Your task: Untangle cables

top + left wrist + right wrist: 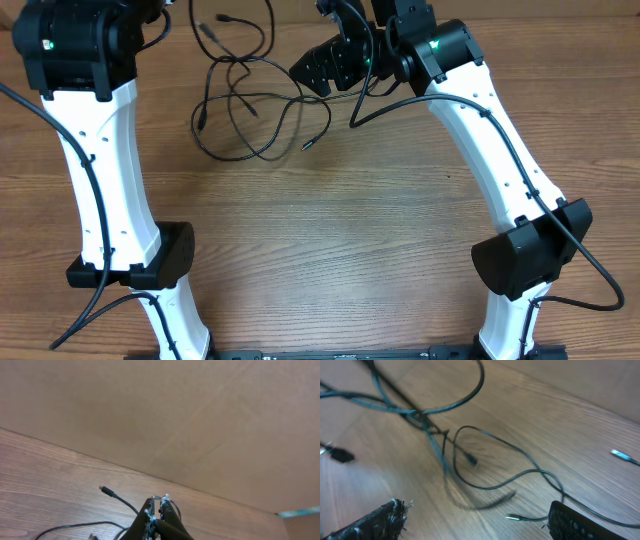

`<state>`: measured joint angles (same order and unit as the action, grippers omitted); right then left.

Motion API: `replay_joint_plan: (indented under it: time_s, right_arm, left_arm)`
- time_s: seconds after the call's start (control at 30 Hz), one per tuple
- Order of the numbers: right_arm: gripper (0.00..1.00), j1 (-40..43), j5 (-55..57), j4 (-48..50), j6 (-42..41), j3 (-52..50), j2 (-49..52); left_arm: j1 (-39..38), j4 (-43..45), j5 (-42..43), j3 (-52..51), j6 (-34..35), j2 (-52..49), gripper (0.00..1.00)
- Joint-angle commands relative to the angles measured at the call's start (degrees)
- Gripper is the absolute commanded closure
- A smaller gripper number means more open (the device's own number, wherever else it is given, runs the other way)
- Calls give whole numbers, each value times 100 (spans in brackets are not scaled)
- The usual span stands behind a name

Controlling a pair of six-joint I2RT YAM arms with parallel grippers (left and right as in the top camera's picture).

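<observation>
The cables (240, 100) are thin black cords in a loose tangle at the far middle of the table. My right gripper (312, 72) hovers at the tangle's right side. In the right wrist view it is wide open (477, 525), with a silver-tipped plug end (512, 518) lying between the fingers and cable loops (530, 472) beyond. My left gripper (159, 501) is shut, with a thin black cord pinched at its fingertips and running behind. Another plug end (105, 490) lies on the wood to its left. The left gripper is off the top edge of the overhead view.
The wooden table (330, 220) runs to a plain brown wall (165, 415) at the back. The white left arm (100, 170) and right arm (500, 160) stand at each side. A thicker black arm wire (590, 265) hangs by the right arm.
</observation>
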<state>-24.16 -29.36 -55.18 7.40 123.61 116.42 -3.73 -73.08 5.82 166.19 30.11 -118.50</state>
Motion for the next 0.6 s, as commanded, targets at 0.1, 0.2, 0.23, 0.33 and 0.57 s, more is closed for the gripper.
replay_joint_plan:
  time_s: [0.1,0.2,0.23,0.33,0.57]
  right_arm:
    - [9,-533,186,-146,772,20,-55]
    - [8,-815,914,-11,872,20,-15]
    - [8,-863,1019,24,962,20,7]
    - [9,-999,1340,201,1073,20,140]
    - [10,-997,1349,256,1069,20,415]
  left_arm:
    - [0,129,72,50,297,162,96]
    - [0,114,251,50,380,162,96]
    - [0,111,319,50,385,162,96]
    - [7,107,455,50,470,162,96]
    - [20,116,446,52,468,328,96]
